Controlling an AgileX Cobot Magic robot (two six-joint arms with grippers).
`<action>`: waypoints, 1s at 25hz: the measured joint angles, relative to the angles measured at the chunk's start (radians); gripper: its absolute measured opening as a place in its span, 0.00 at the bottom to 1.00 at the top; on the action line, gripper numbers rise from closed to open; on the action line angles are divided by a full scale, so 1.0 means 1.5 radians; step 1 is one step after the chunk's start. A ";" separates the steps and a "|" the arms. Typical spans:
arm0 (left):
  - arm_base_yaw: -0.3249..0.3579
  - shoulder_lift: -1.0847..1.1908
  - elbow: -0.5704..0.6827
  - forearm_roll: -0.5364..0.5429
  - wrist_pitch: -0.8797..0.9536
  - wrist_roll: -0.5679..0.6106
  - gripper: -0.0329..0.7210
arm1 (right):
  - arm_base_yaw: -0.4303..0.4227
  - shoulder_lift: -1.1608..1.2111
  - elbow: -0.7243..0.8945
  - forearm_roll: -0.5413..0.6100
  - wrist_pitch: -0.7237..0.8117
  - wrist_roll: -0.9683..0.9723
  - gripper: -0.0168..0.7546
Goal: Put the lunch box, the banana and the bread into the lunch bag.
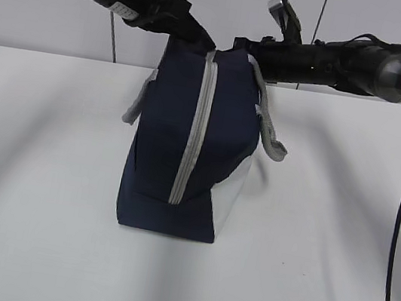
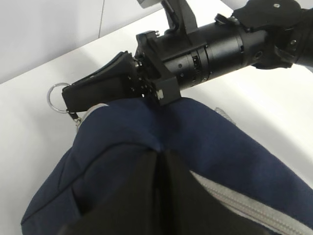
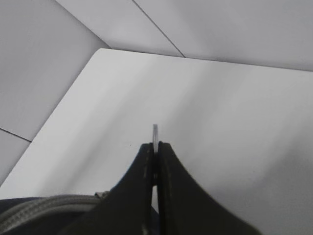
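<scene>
The navy lunch bag [image 1: 185, 148] stands upright near the middle of the white table [image 1: 37, 170], its grey zipper [image 1: 194, 130] running closed down the facing end, grey handles [image 1: 269, 123] hanging at both sides. My right gripper [image 3: 155, 147] is pressed flat together on the zipper's ring pull [image 2: 56, 97], whose rim pokes out past my fingertips at the bag's top. My left gripper [image 2: 159, 161] grips a fold of the bag's fabric at the top, jaws pinched tight. Lunch box, banana and bread are not visible.
</scene>
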 joint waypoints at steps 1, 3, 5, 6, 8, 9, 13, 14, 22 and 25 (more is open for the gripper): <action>0.000 0.000 0.000 -0.001 0.000 0.000 0.06 | 0.000 0.000 0.000 -0.005 0.000 0.000 0.00; 0.000 0.000 0.000 -0.001 0.000 0.000 0.06 | 0.000 0.000 0.000 -0.014 0.000 0.000 0.00; 0.000 0.000 0.000 -0.001 0.001 0.000 0.06 | 0.000 0.000 0.000 -0.023 0.000 0.000 0.00; 0.000 0.000 0.000 -0.001 0.001 0.000 0.06 | 0.000 0.000 0.000 -0.028 0.000 0.000 0.00; 0.000 0.000 0.000 -0.002 0.001 0.000 0.06 | 0.000 0.000 0.000 -0.031 0.000 0.000 0.00; 0.000 0.000 0.000 -0.002 0.002 0.000 0.06 | 0.000 0.000 0.000 -0.033 0.000 0.000 0.00; 0.000 0.000 0.000 -0.003 0.002 0.000 0.06 | 0.000 0.000 -0.004 -0.034 0.000 -0.001 0.00; 0.000 0.000 0.000 -0.003 0.002 0.000 0.06 | 0.000 0.000 -0.007 -0.035 0.000 -0.001 0.01; 0.000 -0.006 0.000 -0.007 0.004 0.000 0.14 | -0.001 -0.003 -0.036 -0.054 -0.001 0.003 0.39; 0.001 -0.008 0.000 -0.007 -0.002 -0.014 0.30 | -0.001 -0.024 -0.036 -0.070 -0.001 0.004 0.54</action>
